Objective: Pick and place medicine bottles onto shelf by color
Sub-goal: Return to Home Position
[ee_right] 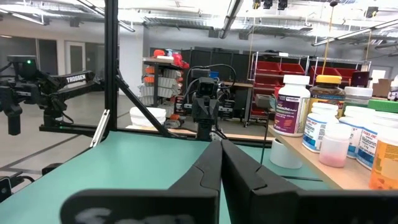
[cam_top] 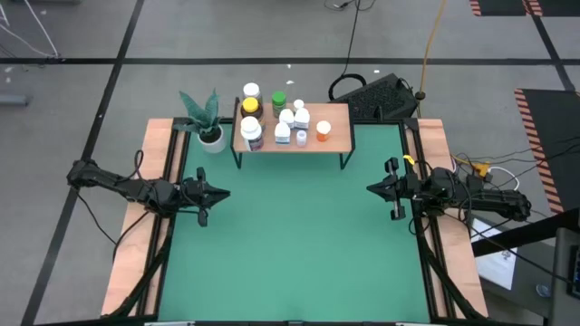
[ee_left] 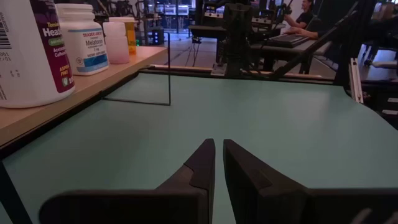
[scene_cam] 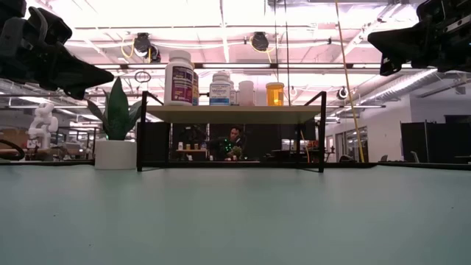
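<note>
Both arms sit out at the sides of the counter (cam_top: 290,258), well apart from the shelf (cam_top: 338,119). The left tool (cam_top: 220,193) hangs over the left edge of the green surface and points inward. Its wrist camera shows the two dark fingers (ee_left: 200,167) pressed almost together, clenched on nothing. Opposite it, the right tool (cam_top: 372,188) mirrors that pose over the right edge, and its fingers (ee_right: 208,167) also meet, gripping no bottle.

Now the shelf, at the far side of the counter: the medicine bottles (cam_top: 292,122) all stand on it, bunched over its left and middle parts, with bare wood at the right end. Down the left end run a white-capped bottle (cam_top: 251,91), an amber bottle with a yellow cap (cam_top: 251,109) and a big white bottle with a purple label (cam_top: 251,132). A green bottle (cam_top: 278,100) stands near the far edge, beside the small white ones in the middle. The orange bottle (cam_top: 323,131) is the rightmost, by the near edge. From counter height they all stand upright on the board. A potted plant (cam_top: 211,137) stands on the counter just beside the shelf's left end.
</note>
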